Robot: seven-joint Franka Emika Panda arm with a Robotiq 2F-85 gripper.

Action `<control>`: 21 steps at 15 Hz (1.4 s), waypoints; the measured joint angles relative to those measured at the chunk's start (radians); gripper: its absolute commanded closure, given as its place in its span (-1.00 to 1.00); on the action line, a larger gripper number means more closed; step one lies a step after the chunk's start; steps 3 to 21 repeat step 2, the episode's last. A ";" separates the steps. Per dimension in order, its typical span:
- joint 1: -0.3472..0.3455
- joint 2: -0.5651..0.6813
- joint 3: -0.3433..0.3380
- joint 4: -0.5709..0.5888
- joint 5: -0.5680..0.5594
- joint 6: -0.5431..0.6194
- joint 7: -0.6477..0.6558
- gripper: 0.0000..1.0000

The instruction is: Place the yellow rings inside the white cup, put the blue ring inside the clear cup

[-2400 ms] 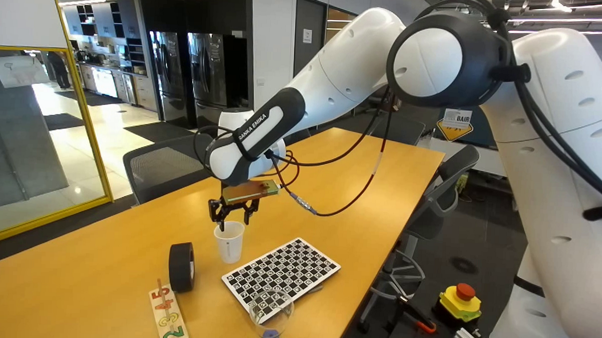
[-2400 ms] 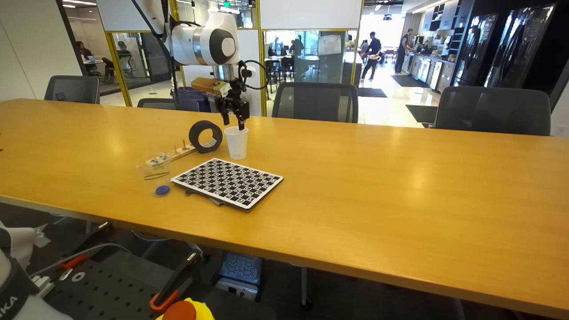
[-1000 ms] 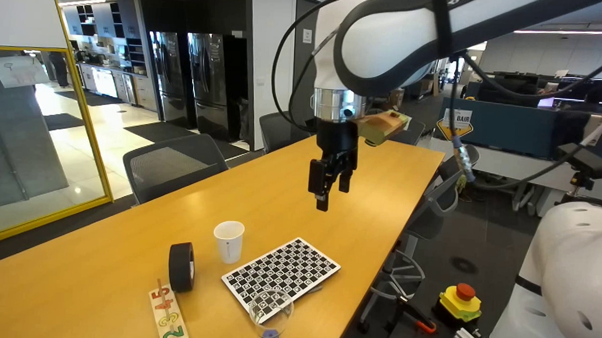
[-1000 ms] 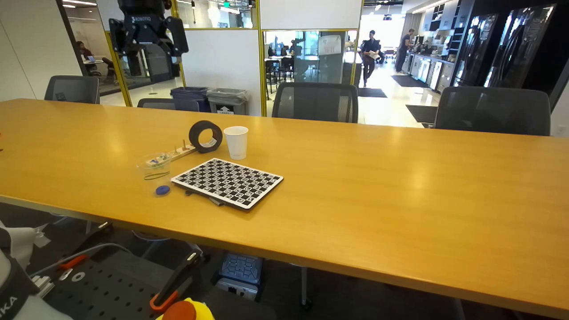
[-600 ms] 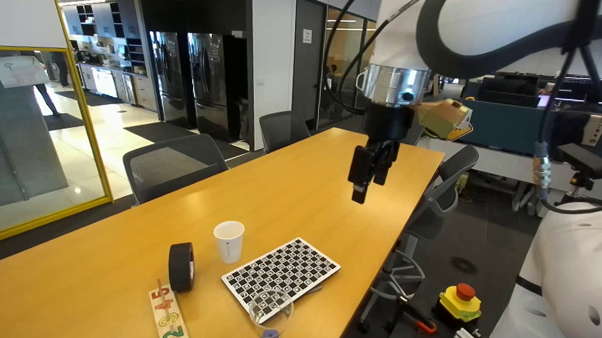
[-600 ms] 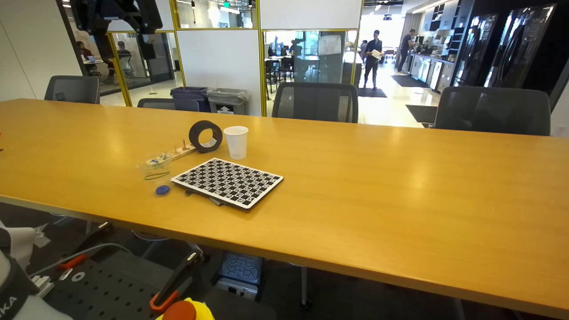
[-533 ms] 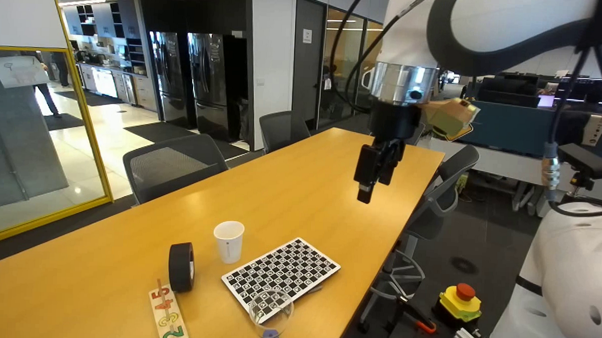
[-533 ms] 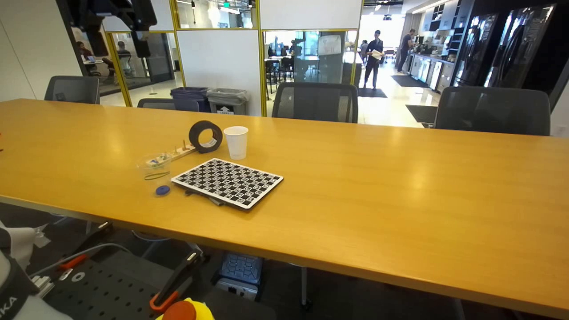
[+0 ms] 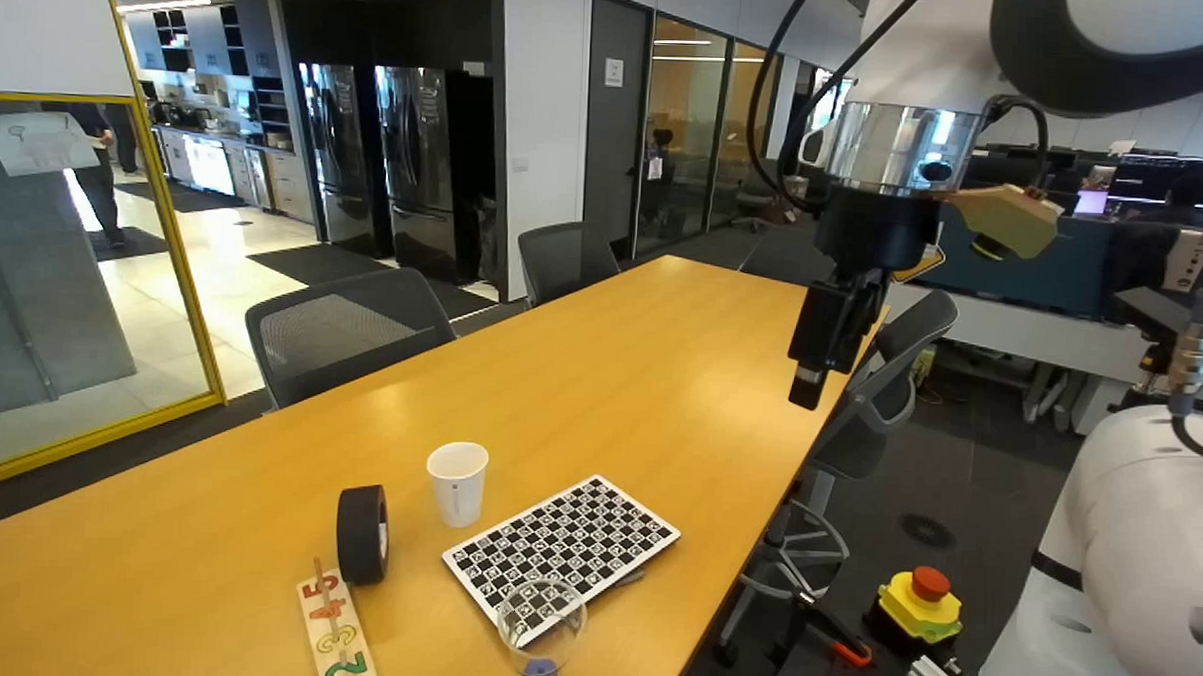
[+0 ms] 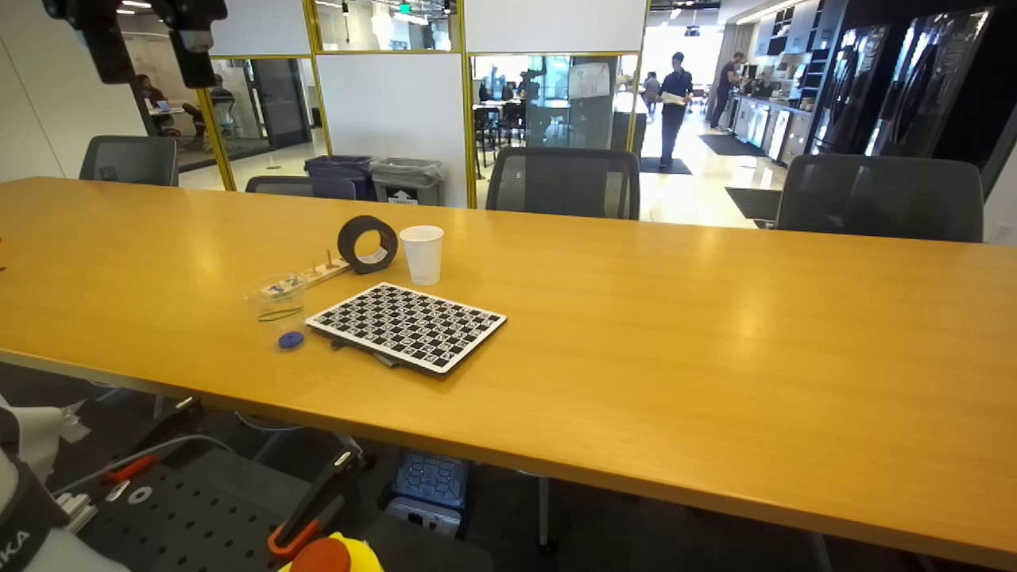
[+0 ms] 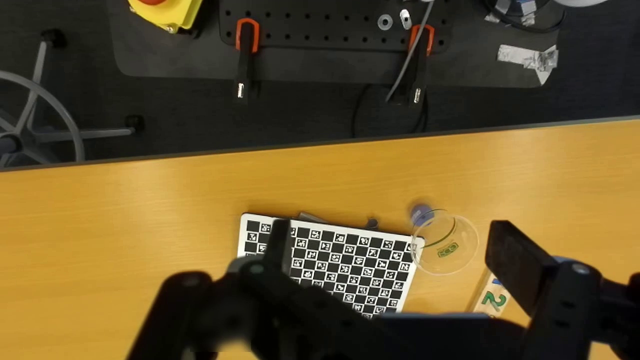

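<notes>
- Blue ring (image 10: 291, 340), tiny, round, of plastic to judge by its look; it shows at the foot of the small, see-through, tapered clear cup (image 11: 450, 242); I judge it to lie inside, seen through the wall.
- Handling, blue ring: light and stiff, I expect, with a smooth face that may slip; should it need lifting, I would pinch it across the outer edge, from straight above; the cup's narrow foot would leave my fingers little room.
- Handling, clear cup: thin, light and springy by my estimate; it could buckle or tip under a hard squeeze; hold softly, on the upper wall just under the rim.
- Handling, plain tapered white cup (image 9: 456, 485), seemingly paper, upright on the honey-coloured wooden table (image 9: 579, 407): same caution; easily knocked over.
- Yellow rings: none visible; the white cup's floor is hidden, so I cannot tell whether they lie there.
- My black two-finger gripper (image 10: 158, 82) hangs high, well apart from both cups; jaws wide apart, nothing between them.
- Count: blue ring, one; clear cup, one; white cup, one; yellow rings in sight, nil; black tape roll (image 9: 360, 535) standing on edge, one; flat black-and-white checkered board (image 9: 564, 547), one; pale wooden strip (image 9: 346, 633) with coloured numerals, one.
</notes>
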 measured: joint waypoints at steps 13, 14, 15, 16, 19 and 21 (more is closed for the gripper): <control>0.000 0.002 0.001 -0.003 0.000 0.000 0.000 -1.00; 0.000 0.002 0.001 -0.003 0.000 0.000 0.000 -1.00; 0.000 0.002 0.001 -0.003 0.000 0.000 0.000 -1.00; 0.000 0.002 0.001 -0.003 0.000 0.000 0.000 -1.00; 0.000 0.002 0.001 -0.003 0.000 0.000 0.000 -1.00; 0.000 0.002 0.001 -0.003 0.000 0.000 0.000 -1.00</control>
